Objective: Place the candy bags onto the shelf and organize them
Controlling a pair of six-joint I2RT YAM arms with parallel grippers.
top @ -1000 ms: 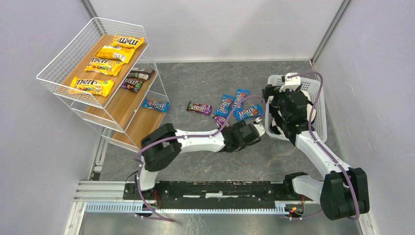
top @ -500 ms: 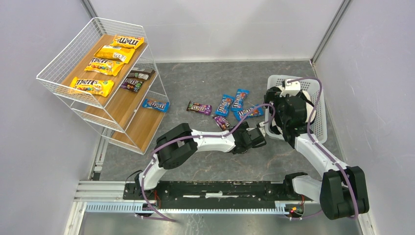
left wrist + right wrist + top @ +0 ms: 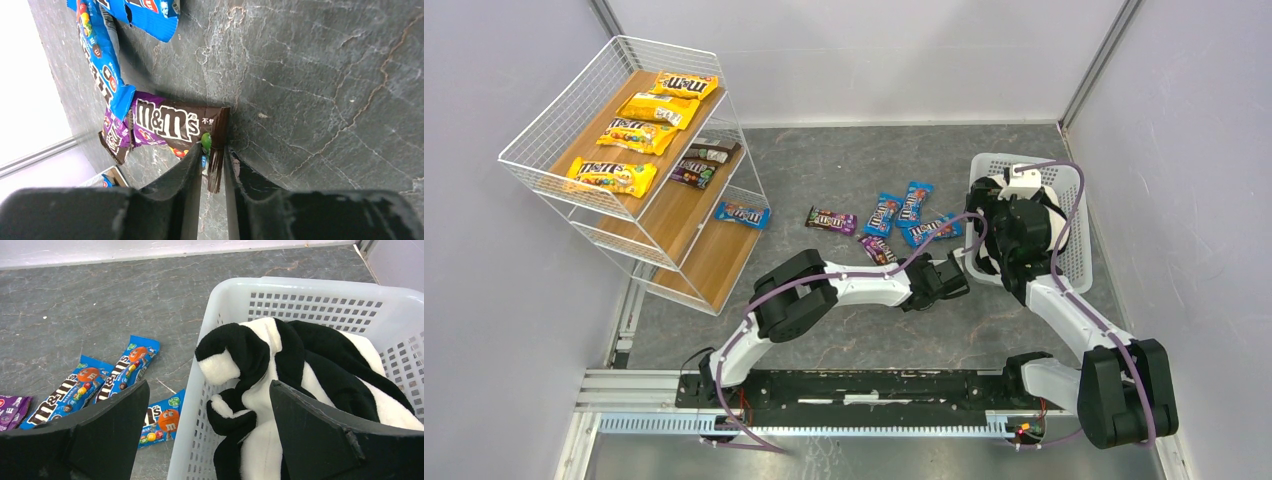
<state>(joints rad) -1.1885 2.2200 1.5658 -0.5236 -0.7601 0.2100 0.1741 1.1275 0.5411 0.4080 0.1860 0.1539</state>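
My left gripper [image 3: 212, 152] is shut on the near edge of a dark purple candy bag [image 3: 165, 125] lying on the grey floor; this bag also shows in the top view [image 3: 876, 250], beside my left wrist [image 3: 934, 278]. Three blue bags [image 3: 884, 213] [image 3: 914, 200] [image 3: 932, 230] and another purple bag [image 3: 831, 220] lie nearby. The shelf [image 3: 714, 262] at the left holds several yellow bags [image 3: 612, 176] on its top board, dark bags [image 3: 696, 170] on the middle board and a blue bag [image 3: 742, 213] on the lower board. My right gripper [image 3: 209, 385] is open and empty above the basket's left rim.
A white plastic lattice basket [image 3: 1072, 255] at the right holds a black-and-white cloth [image 3: 300, 370]. Its left wall [image 3: 200, 405] stands right next to the nearest blue bag [image 3: 160, 420]. Walls close in the floor on the left, back and right.
The left arm's elbow has swung right and its wrist has shifted right and lower beside the purple bag. The right wrist has dropped slightly towards the basket's left rim.
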